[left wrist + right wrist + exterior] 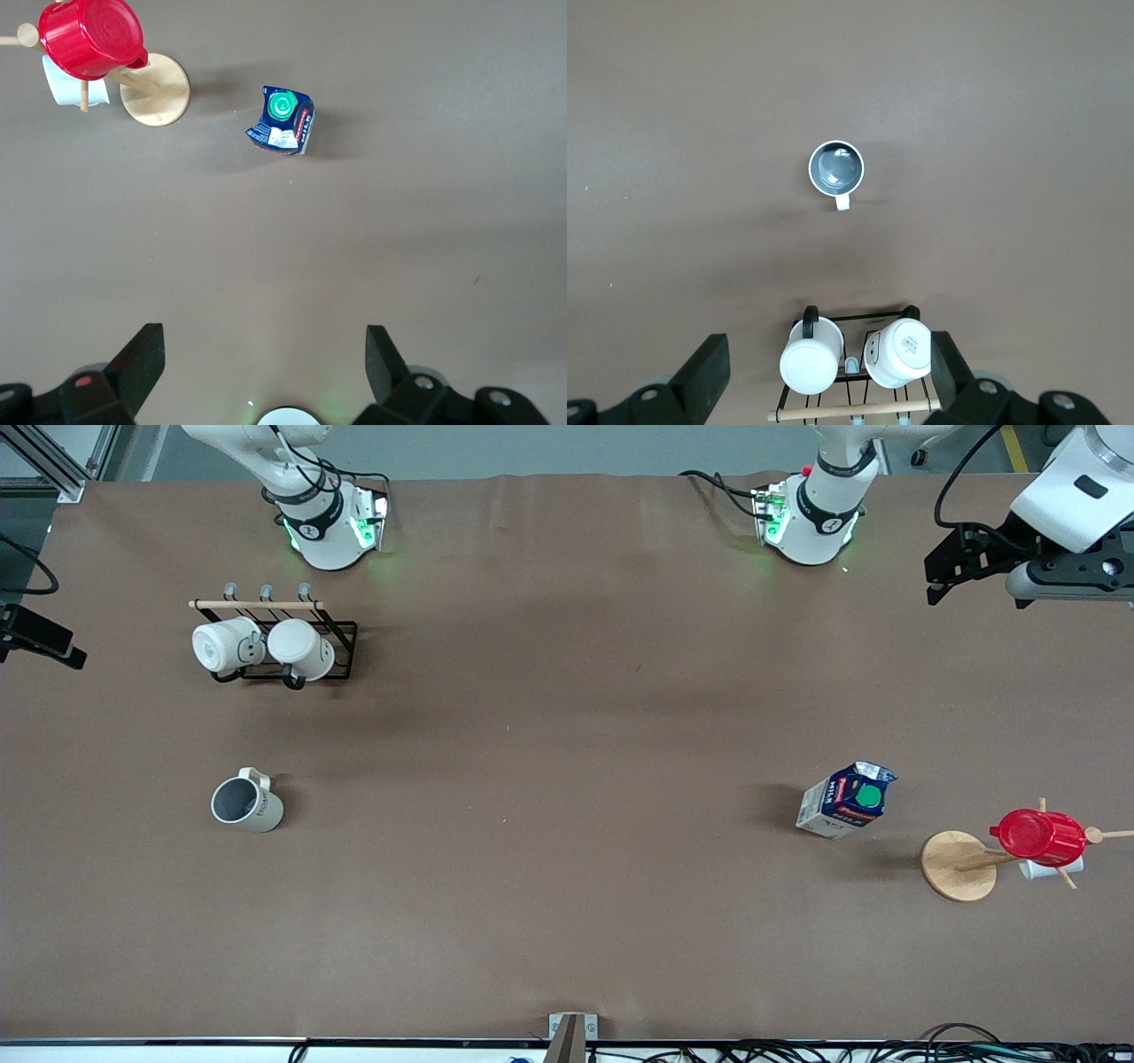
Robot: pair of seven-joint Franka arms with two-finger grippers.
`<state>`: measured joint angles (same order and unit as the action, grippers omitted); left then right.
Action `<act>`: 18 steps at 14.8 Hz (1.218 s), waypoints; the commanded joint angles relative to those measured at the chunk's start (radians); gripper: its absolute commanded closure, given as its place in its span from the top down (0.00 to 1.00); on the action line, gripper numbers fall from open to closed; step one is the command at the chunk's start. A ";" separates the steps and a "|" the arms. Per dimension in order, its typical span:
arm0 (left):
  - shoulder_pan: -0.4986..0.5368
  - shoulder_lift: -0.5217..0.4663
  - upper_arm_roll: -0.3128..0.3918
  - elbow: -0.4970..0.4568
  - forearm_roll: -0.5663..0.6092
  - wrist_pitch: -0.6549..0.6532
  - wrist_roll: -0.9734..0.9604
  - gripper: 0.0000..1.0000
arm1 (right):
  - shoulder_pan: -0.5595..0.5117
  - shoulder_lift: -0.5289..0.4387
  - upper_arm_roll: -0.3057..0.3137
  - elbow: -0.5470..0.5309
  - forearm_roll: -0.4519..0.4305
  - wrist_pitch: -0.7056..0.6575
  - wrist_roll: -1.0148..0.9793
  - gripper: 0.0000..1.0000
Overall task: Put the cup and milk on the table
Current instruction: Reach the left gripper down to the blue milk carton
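The cream-beige cup (246, 803) stands upright on the brown table (567, 717) toward the right arm's end; it also shows in the right wrist view (836, 167), grey inside. The milk (848, 800), a carton with a blue top and a green cap, stands on the table toward the left arm's end and shows in the left wrist view (282, 120). My left gripper (952, 571) hangs open and empty high over the table near its base (266, 335). My right gripper (828, 347) is open and empty high over the mug rack.
A black wire rack (341, 633) holds two white mugs (266, 646) near the right arm's base. A wooden mug tree with a round disc base (959, 865) carries a red cup (1038, 836) and a small white cup (1052, 868) beside the milk.
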<state>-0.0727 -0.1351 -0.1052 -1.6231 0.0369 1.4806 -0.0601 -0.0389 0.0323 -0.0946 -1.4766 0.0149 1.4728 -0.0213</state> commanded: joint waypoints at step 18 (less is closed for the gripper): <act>0.031 0.388 -0.001 -0.161 0.001 0.553 0.229 1.00 | -0.085 0.221 -0.001 -0.126 0.069 0.361 -0.195 1.00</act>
<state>-0.0408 0.2252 -0.1050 -1.7955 0.0369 2.0057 0.1217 -0.0956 0.1932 -0.1028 -1.5385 0.0610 1.7306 -0.1567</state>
